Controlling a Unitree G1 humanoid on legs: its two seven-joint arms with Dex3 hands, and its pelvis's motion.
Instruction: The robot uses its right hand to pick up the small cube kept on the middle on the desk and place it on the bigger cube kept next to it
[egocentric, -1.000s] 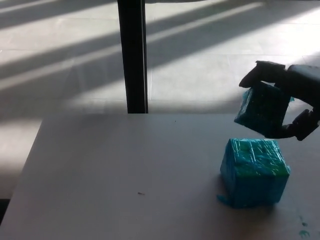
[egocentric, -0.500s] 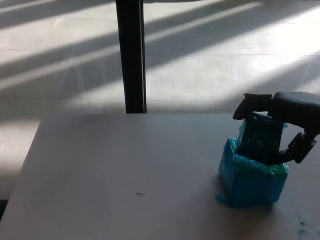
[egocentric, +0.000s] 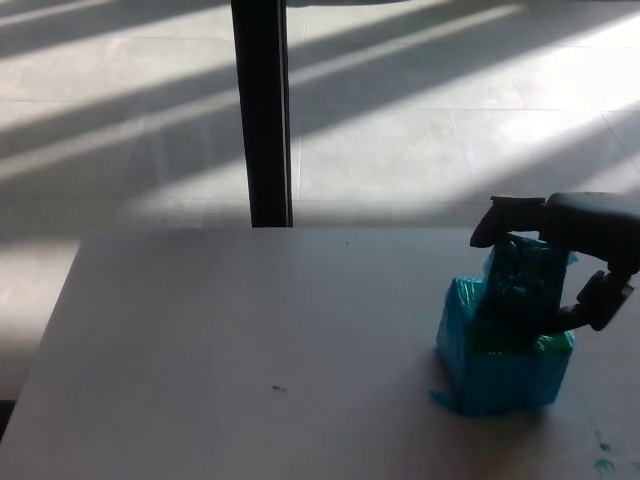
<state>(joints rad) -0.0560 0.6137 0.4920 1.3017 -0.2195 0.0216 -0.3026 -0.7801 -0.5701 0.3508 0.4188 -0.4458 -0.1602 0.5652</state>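
In the head view the bigger blue-green cube (egocentric: 498, 365) stands on the white desk (egocentric: 250, 340) at the right. The small blue-green cube (egocentric: 522, 283) rests on its top, slightly toward the back. My black right hand (egocentric: 575, 250) comes in from the right edge and is shut on the small cube, one finger over its top and others against its right side. My left hand does not show.
A dark vertical post (egocentric: 262, 110) rises behind the desk's far edge. Beyond it lies a sunlit tiled floor (egocentric: 420, 110). A small dark speck (egocentric: 279, 388) and blue-green marks (egocentric: 603, 462) lie on the desk.
My right hand has come down with the small cube, from the air above onto the top of the bigger cube. The camera has shifted slightly.
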